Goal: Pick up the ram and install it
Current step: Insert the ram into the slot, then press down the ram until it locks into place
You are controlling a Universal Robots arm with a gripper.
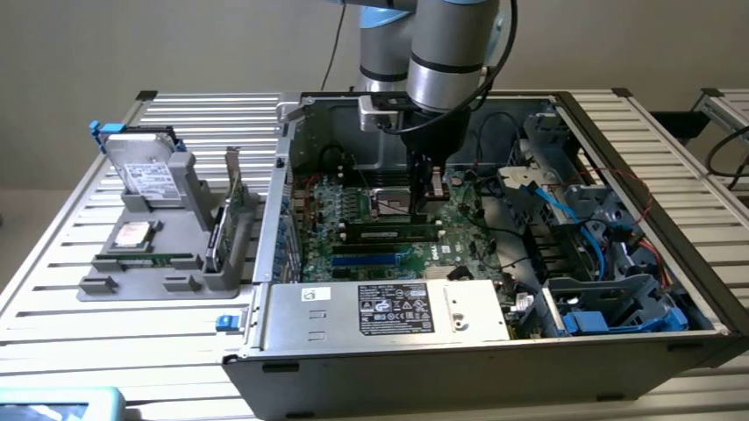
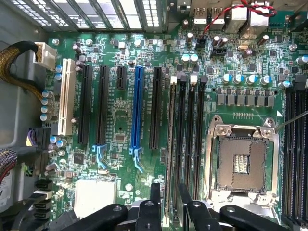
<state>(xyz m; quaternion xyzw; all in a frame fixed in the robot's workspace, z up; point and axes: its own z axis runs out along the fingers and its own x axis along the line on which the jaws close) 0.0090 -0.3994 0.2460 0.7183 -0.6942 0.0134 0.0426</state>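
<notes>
Pincer part open, a finger on either side of the ram; ram stands edge-on in a motherboard slot.

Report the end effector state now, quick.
End effector: open, holding nothing, straddling the ram that stands edge-on in the motherboard.

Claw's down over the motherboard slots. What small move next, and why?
Probably close the claw where it is. It stands open astride one end of the ram, which sits edge-up in its slot, so nothing is held; a sideways move could knock the stick.
</notes>
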